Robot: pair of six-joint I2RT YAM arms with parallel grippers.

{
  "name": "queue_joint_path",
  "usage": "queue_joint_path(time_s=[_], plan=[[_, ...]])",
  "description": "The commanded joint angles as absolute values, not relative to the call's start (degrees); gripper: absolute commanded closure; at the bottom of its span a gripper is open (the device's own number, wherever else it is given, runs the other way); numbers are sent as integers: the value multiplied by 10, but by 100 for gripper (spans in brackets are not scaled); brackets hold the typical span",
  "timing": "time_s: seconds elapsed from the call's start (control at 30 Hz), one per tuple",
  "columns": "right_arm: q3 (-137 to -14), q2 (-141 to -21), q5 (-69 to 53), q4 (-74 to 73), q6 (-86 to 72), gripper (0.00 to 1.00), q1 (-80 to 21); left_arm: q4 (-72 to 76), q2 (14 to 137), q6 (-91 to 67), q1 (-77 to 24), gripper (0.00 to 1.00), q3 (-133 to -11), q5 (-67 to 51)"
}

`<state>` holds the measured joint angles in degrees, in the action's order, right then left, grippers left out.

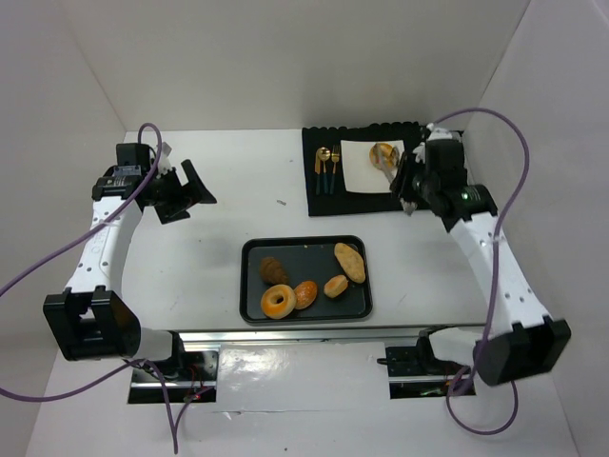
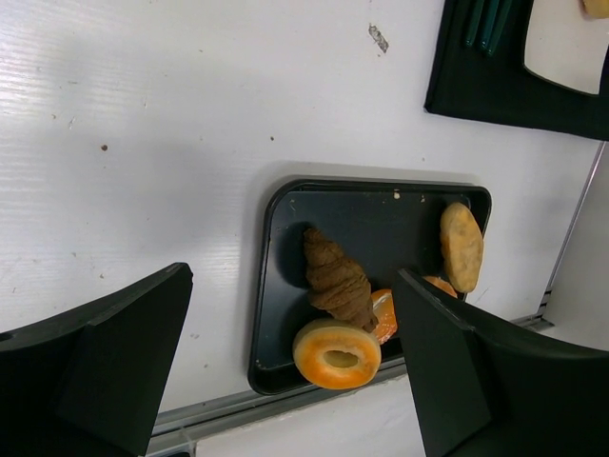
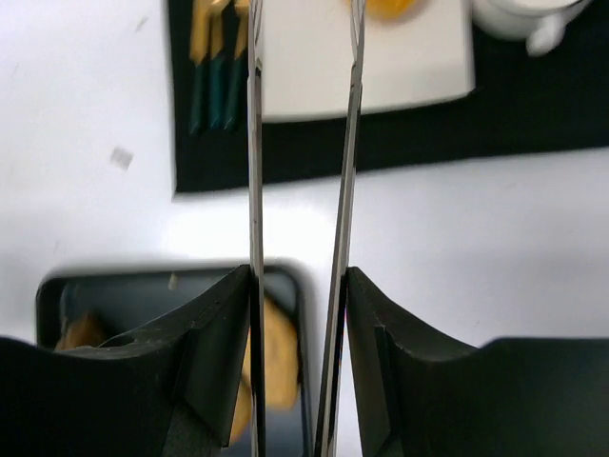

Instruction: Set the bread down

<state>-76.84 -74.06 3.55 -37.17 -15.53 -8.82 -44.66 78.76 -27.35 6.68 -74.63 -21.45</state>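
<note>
A black tray (image 1: 249,286) holds a brown croissant (image 1: 273,270), a bagel (image 1: 278,302), an orange bun (image 1: 305,293), a small roll (image 1: 335,286) and a long roll (image 1: 350,262). One golden bread (image 1: 383,153) lies on the white plate (image 1: 362,176) on the black placemat (image 1: 333,202). My right gripper (image 1: 409,186) hovers by the plate, shut on metal tongs (image 3: 255,143); the tongs' blades stand apart with nothing between them. The bread (image 3: 385,8) shows just right of the blades. My left gripper (image 1: 186,190) is open and empty, high left of the tray (image 2: 276,205).
Gold and teal cutlery (image 1: 328,167) lies on the placemat left of the plate. A white cup (image 3: 523,14) stands at the plate's right. White walls enclose the table on three sides. A small dark speck (image 1: 282,202) lies on the table.
</note>
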Motion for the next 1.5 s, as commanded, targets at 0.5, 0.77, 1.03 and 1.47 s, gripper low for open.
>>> queue_joint_path(time_s=[0.5,0.77,1.03,1.47], plan=[[-582,-553,-154,-624,-183,51,-211,-429,764,-275,70,0,-754,-236],[-617,-553,-137,-702,-178,51,-234,-429,764,-275,70,0,-754,-236],[-666,-558,-91,-737,-190,49,-255,-429,769,-280,70,0,-754,-242],[-688,-590,-47,-710,-213,46,-274,-424,769,-280,70,0,-749,-242]])
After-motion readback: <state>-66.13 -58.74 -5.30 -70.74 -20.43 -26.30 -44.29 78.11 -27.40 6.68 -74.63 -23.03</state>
